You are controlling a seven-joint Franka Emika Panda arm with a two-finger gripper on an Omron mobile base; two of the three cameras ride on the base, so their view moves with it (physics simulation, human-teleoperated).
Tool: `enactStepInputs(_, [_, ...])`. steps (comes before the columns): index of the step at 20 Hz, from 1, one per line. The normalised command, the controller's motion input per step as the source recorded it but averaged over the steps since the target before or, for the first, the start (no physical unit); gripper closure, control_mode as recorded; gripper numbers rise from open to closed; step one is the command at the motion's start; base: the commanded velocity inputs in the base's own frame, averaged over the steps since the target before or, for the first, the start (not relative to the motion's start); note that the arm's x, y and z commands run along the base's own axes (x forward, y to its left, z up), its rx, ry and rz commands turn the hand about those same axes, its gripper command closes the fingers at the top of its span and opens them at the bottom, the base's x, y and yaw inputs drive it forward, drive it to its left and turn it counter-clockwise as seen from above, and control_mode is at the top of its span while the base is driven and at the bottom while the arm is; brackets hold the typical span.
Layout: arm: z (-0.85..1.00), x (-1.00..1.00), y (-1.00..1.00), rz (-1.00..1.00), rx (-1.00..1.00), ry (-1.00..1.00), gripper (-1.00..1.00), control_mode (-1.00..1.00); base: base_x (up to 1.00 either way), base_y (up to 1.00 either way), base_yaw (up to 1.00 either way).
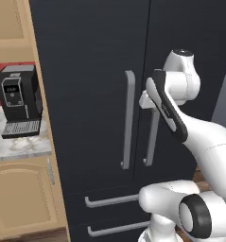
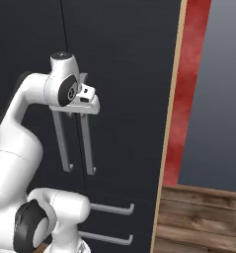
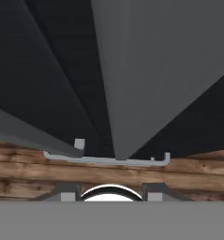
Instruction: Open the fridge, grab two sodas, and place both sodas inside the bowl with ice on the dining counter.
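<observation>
The fridge (image 1: 95, 94) is unopened, the claw (image 1: 150, 101) open at its right door handle (image 1: 152, 137); sodas and bowl remain.

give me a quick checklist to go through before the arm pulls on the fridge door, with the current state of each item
1. Fridge doors both shut, nothing opened yet: ok as a starting state.
2. Gripper at the right door handle, near its top: ok, it sits against the bar in both base views.
3. Jaws shut around that handle: no; they read as open in the hand view.
4. Left door handle free of the arm: ok.
5. Swing path for the right door: cannot tell; the arm's own base stands in front of the lower drawers.
6. Coffee machine on the side counter well away from the doors: ok.
</observation>
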Motion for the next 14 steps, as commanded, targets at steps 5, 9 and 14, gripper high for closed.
enactStepInputs(5, [0.00, -0.09, 0.00, 0.00, 0.00, -0.02, -1.00, 1.00, -0.40, 0.01, 0.00])
enactStepInputs(9, [0.00, 0.00, 0.00, 0.00, 0.00, 0.00, -1.00, 1.00, -0.81, 0.01, 0.01])
enactStepInputs(14, [0.00, 0.00, 0.00, 0.00, 0.00, 0.00, -1.00, 1.00, -0.35, 0.00, 0.00])
